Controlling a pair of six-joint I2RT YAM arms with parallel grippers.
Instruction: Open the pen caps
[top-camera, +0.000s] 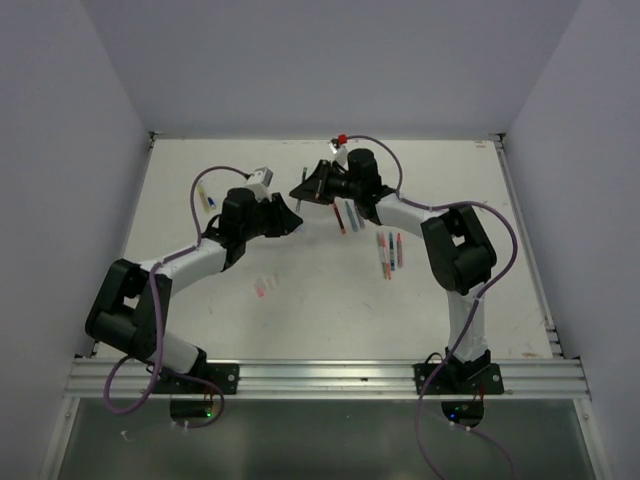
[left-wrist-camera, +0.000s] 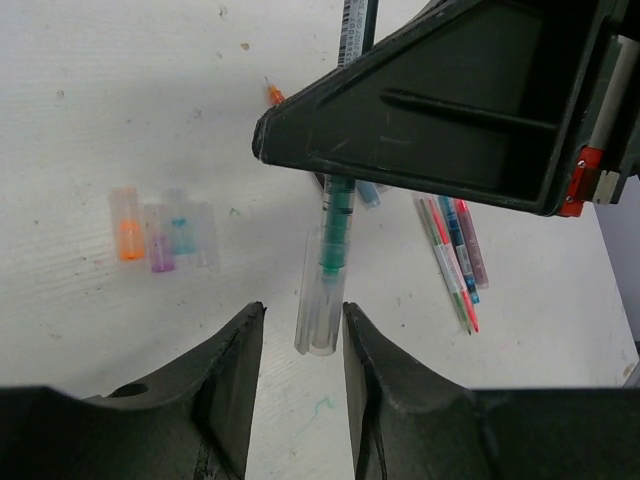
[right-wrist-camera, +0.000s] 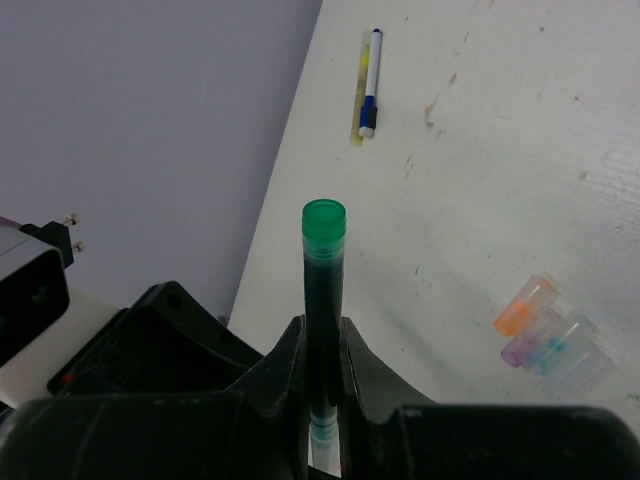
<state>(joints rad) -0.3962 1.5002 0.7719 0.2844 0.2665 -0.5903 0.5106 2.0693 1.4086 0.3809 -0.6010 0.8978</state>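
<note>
- Left gripper (left-wrist-camera: 303, 312) — jaws apart, with the clear cap (left-wrist-camera: 318, 300) lying between them. As far as we can judge, it is not yet pinched.
- The cap sits on the tip of the green pen (left-wrist-camera: 336, 225), which the right gripper (right-wrist-camera: 320, 332) holds clamped on the barrel.
- We advise closing squarely on the cap alone, then pulling straight along the barrel — no sideways bending.
- Beyond: four loose caps (left-wrist-camera: 160, 240), with the spare pens (left-wrist-camera: 455, 250) well apart from them.
</note>
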